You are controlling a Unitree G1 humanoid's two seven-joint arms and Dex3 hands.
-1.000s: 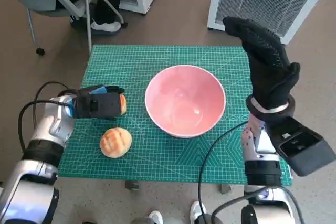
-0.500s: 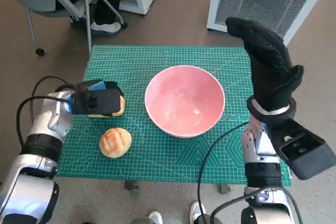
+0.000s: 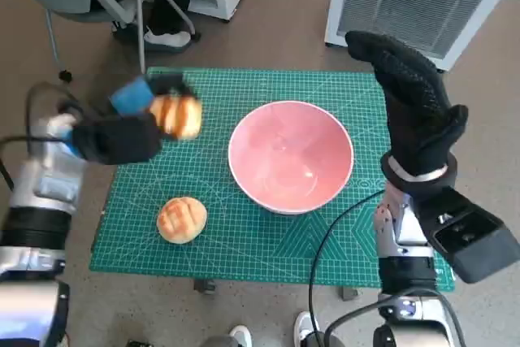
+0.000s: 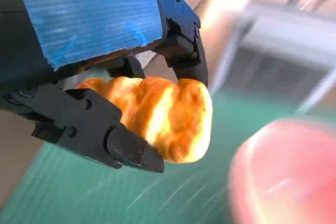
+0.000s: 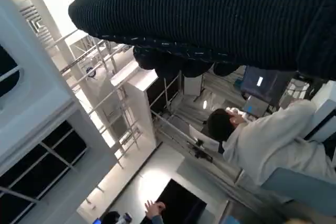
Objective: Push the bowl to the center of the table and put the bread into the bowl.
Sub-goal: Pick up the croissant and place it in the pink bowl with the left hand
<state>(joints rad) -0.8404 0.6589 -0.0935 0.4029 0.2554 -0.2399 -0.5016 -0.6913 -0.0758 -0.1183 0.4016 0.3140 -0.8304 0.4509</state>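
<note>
1. A green mat [image 3: 244,225] covers a small table, seen from above
2. A pink bowl [image 3: 291,154] sits near the mat's middle, upright, with nothing inside
3. The left hand [image 3: 122,132], black with blue tape on its back, is raised above the mat's left side, just left of the bowl
4. That hand grasps a golden bread [image 3: 176,115]; in the left wrist view its black fingers [image 4: 121,142] clamp the bread [image 4: 168,116] from both sides
5. A second bread [image 3: 180,219], round and scored, lies on the mat near the front left, apart from the bowl
6. The right hand [image 3: 414,107], in a black glove, is lifted at the mat's right edge, released, holding nothing
7. The right wrist view shows a person [image 5: 262,140] in a pale top
</note>
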